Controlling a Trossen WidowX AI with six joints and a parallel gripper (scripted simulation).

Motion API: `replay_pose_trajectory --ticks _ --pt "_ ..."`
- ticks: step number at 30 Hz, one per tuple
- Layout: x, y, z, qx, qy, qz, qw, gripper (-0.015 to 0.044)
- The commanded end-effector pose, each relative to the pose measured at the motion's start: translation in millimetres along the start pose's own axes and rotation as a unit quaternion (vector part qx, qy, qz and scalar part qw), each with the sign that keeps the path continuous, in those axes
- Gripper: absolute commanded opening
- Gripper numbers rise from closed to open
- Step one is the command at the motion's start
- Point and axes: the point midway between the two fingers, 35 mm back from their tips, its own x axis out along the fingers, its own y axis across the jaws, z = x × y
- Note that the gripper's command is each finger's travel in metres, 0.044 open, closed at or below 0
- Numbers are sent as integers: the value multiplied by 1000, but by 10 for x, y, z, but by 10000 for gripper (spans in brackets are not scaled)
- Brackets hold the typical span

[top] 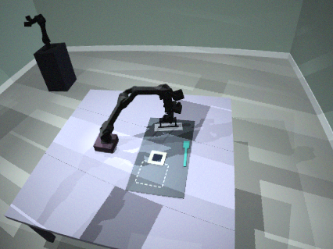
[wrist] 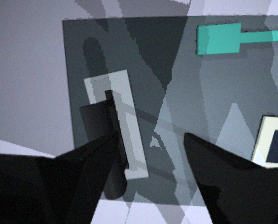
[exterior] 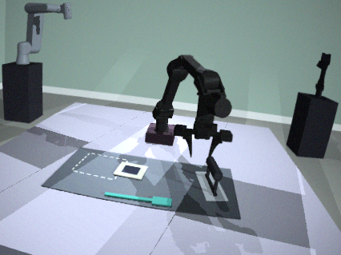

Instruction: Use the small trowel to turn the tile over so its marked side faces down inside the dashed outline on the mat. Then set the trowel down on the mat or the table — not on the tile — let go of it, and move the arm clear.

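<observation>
The trowel, a pale flat plate with a raised black bar handle (top: pixel 179 127) (exterior: pixel 214 169) (wrist: pixel 131 130), rests on the mat (top: pixel 176 190) (exterior: pixel 56 181) at the end far from the dashed outline (top: pixel 162 186) (exterior: pixel 90 153). My gripper (exterior: pixel 200 156) (wrist: pixel 150 136) is open and empty, pointing down above the trowel. In the wrist view the handle lies at the left finger, not midway between the fingers. The white tile (top: pixel 157 158) (exterior: pixel 130 169) (wrist: pixel 259 145) lies flat with its dark square mark up, at the outline's near edge and mostly outside it.
A teal spatula-like tool (top: pixel 186 147) (exterior: pixel 161 201) (wrist: pixel 219 39) lies along the mat's long edge, beside the tile. My arm's base (top: pixel 105 144) (exterior: pixel 159 135) stands on the table off the mat's other side. Other arms stand on dark pedestals beyond the table.
</observation>
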Motion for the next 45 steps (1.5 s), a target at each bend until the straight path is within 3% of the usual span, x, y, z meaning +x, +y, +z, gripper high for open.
replay_pose_trajectory --ticks 1,6,38,45 --pt "29 261 -187 -54 29 2 998 270" --pt "65 486 -386 -103 58 1 993 270" --pt "507 488 -426 -103 58 1 993 270" --pt "507 488 -426 -103 58 1 993 223"
